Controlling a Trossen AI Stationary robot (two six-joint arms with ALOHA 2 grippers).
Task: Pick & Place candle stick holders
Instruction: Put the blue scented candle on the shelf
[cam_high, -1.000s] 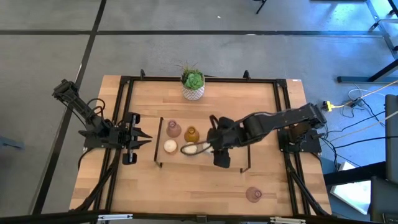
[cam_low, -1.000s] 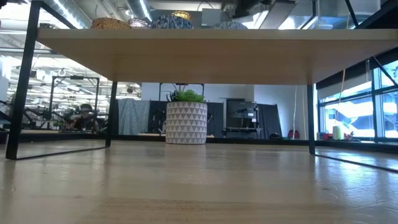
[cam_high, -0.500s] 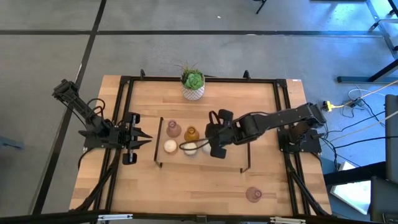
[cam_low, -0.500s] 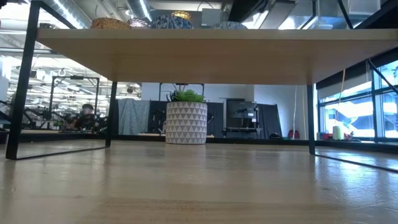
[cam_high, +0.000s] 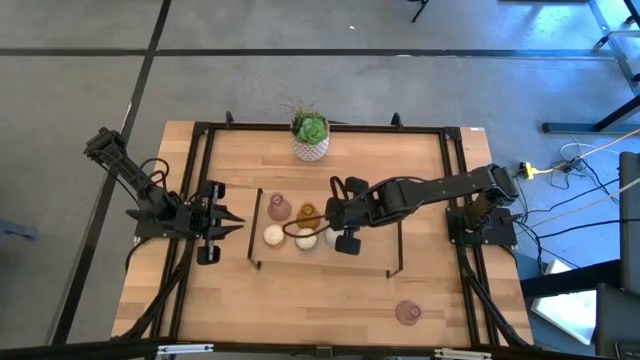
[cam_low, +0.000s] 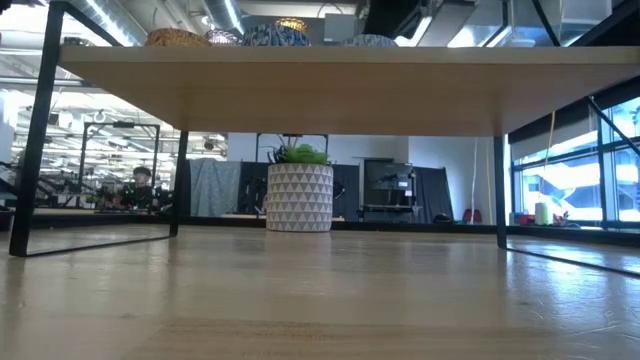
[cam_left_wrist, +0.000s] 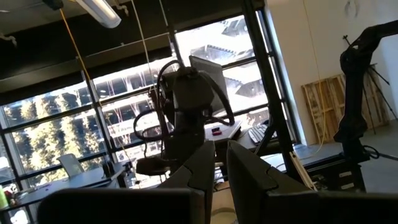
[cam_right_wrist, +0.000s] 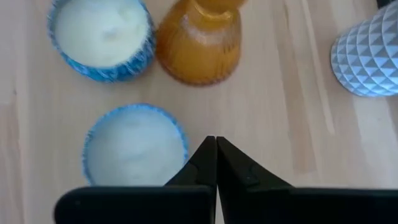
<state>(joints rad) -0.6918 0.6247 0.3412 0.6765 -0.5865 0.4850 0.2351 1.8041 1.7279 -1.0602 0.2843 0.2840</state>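
On a raised wooden shelf (cam_high: 365, 255) stand a dusty-pink holder (cam_high: 279, 208), an amber holder (cam_right_wrist: 199, 43) and three low cream-white holders (cam_high: 273, 235), each on its base. My right gripper (cam_right_wrist: 216, 142) is shut over the shelf. Its tips are beside the rightmost cream holder (cam_right_wrist: 135, 146), with another cream one (cam_right_wrist: 99, 37) beyond. A second pink holder (cam_high: 407, 312) stands on the table near the front right. My left gripper (cam_high: 232, 222) waits shut at the table's left, with nothing between its fingers. My right gripper's shut fingertips (cam_right_wrist: 208, 149) slant down right at the rim (cam_right_wrist: 181, 144) of the rightmost cream holder, on its far side. I cannot tell whether they touch it. The holder stands upright on the shelf.
A white patterned pot with a green plant (cam_high: 311, 135) stands at the table's far edge, behind the shelf. The shelf's black frame legs (cam_high: 256, 230) rise at its left and right ends. Bare tabletop lies in front of the shelf and under it (cam_low: 320, 300).
My right gripper was open around the rightmost cream holder. It has shut and drawn a little toward the table's far edge. The holder stays upright on the shelf.
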